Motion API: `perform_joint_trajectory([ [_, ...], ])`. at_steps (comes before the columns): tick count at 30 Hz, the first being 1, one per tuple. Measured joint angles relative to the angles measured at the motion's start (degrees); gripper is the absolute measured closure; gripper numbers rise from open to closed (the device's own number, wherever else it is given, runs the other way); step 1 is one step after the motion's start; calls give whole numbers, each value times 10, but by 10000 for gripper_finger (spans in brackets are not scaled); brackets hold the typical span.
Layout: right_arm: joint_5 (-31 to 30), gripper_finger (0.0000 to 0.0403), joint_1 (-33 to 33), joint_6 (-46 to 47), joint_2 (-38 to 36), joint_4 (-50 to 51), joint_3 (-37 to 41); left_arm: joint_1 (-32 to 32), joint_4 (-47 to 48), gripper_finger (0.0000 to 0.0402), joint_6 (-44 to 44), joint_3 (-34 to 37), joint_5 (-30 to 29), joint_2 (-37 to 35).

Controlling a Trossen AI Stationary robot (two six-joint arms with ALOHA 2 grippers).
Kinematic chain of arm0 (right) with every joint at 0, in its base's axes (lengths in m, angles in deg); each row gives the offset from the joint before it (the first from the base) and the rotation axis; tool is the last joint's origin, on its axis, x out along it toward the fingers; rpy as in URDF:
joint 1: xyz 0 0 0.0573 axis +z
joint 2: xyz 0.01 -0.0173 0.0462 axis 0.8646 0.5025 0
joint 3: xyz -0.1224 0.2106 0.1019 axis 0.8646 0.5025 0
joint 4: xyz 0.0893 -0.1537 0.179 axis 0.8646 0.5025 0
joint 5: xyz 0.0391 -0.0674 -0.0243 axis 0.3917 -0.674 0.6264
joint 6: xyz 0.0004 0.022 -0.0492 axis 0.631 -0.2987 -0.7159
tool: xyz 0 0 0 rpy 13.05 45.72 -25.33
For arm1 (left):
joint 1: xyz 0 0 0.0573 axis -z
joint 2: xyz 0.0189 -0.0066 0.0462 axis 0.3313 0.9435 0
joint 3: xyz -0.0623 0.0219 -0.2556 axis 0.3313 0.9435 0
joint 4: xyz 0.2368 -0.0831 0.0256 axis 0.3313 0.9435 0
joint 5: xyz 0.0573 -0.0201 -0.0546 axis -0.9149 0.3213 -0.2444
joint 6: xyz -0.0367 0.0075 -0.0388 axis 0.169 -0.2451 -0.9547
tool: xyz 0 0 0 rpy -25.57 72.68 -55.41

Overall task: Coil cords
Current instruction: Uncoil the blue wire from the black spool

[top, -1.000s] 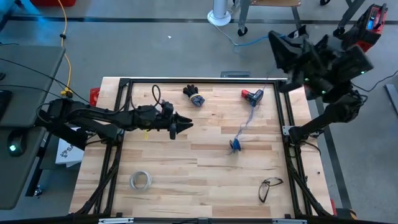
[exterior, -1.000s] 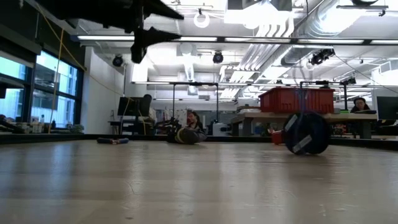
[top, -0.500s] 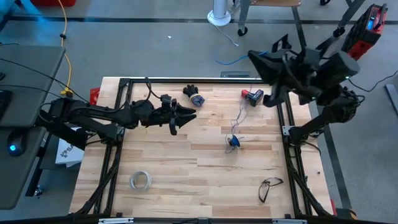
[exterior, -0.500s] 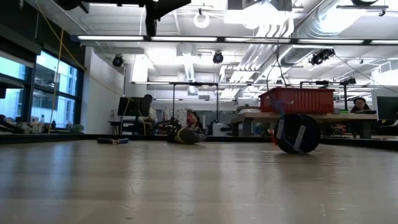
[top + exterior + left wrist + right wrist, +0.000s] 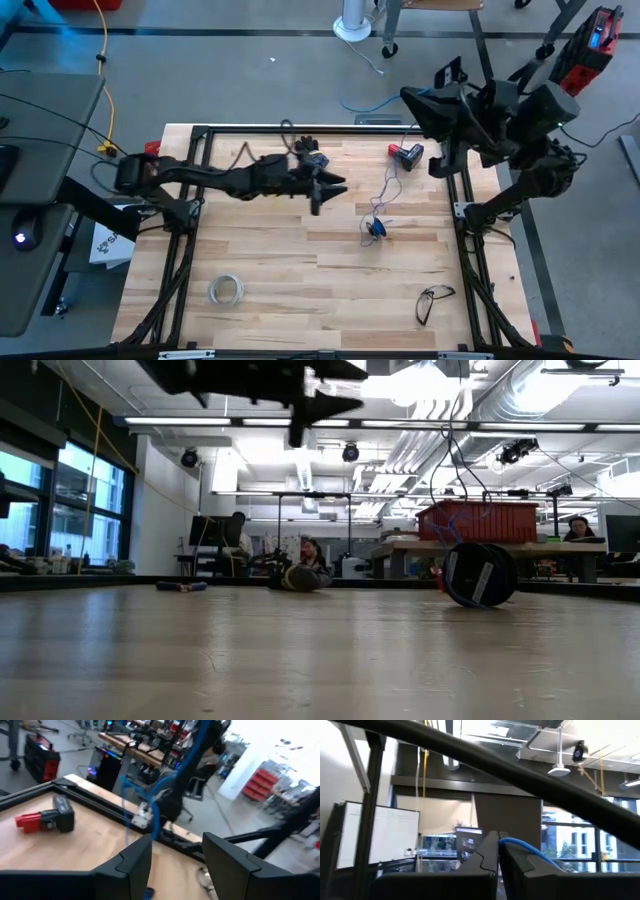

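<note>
From above, the pale wooden worktop (image 5: 300,270) shows whole: the small round dark-blue spool (image 5: 376,230) lies right of centre, and its very thin bluish-grey wire (image 5: 381,196) climbs in loose kinks from it toward the right claw (image 5: 412,100), which hangs high above the worktop's far right corner. The level view across the boards adds what the overhead one flattens — the spool (image 5: 480,574) stands on its edge, a pale patch on its dark face, with the wire (image 5: 452,455) rising steeply out of the top of the picture. The right wrist camera looks out into the room and shows that claw's dark fingers (image 5: 488,855) pressed together with a blue strand (image 5: 530,849) emerging between them, so it pinches the wire. The left claw (image 5: 330,188) is held in the air over the middle of the worktop, just left of the wire; its wrist view shows its fingers (image 5: 131,860) spread and empty, the blue wire (image 5: 155,805) hanging beyond them and a red-and-black battery pack (image 5: 47,819) lying near the far frame.
</note>
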Motion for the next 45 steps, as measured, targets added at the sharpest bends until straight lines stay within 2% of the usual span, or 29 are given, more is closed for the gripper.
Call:
perform_joint_trajectory([
  [4, 21, 403, 0, 10, 1, 5, 0, -13, 2, 231, 2, -60, 5, 64],
  [8, 13, 403, 0, 4, 1, 14, 0, -18, -6, 231, 1, -121, 36, 86],
  [14, 10, 403, 0, 3, 0, 17, 0, -8, 23, 231, 137, -163, 51, 86],
  [18, 10, 403, 0, 3, 1, 22, 0, -5, 41, 231, 189, -182, 58, 112],
  [22, 10, 403, 0, 3, 1, 21, 0, 2, 36, 231, 215, -212, 30, 141],
  [28, 12, 403, 0, 5, 1, 31, 0, 5, 41, 231, 228, -265, 45, 184],
  [33, 12, 403, 0, 8, 1, 30, 0, 7, 46, 231, 237, -298, 31, 220],
  [40, 13, 403, 0, 14, 1, 31, 0, 7, 94, 233, 265, -317, 1, 231],
  [45, 13, 403, 0, 14, 1, 33, 0, 11, 130, 237, 270, -317, -5, 208],
])
